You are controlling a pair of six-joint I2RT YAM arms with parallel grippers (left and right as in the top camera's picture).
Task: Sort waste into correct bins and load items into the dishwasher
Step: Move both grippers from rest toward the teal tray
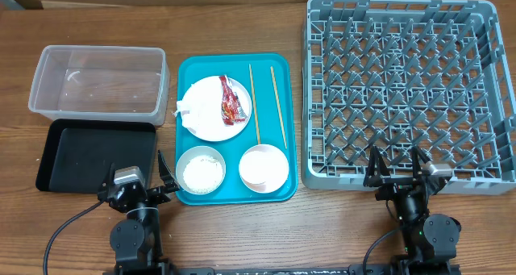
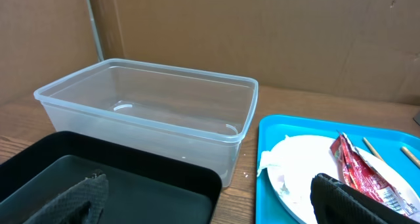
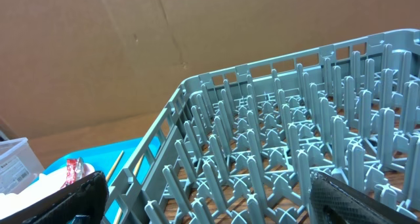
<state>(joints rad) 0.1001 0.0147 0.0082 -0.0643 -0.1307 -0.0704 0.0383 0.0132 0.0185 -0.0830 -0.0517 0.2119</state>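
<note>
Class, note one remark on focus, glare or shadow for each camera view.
Overhead: even light, sharp, pale glare inside the clear tub. Left wrist: tub crisp, left claw a dark blur at the bottom edge. Right wrist: right claw blurred, rack pegs sharp.

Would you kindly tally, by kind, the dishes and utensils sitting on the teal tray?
Plate: 1
Bowls: 2
Chopsticks: 2
Total: 5
</note>
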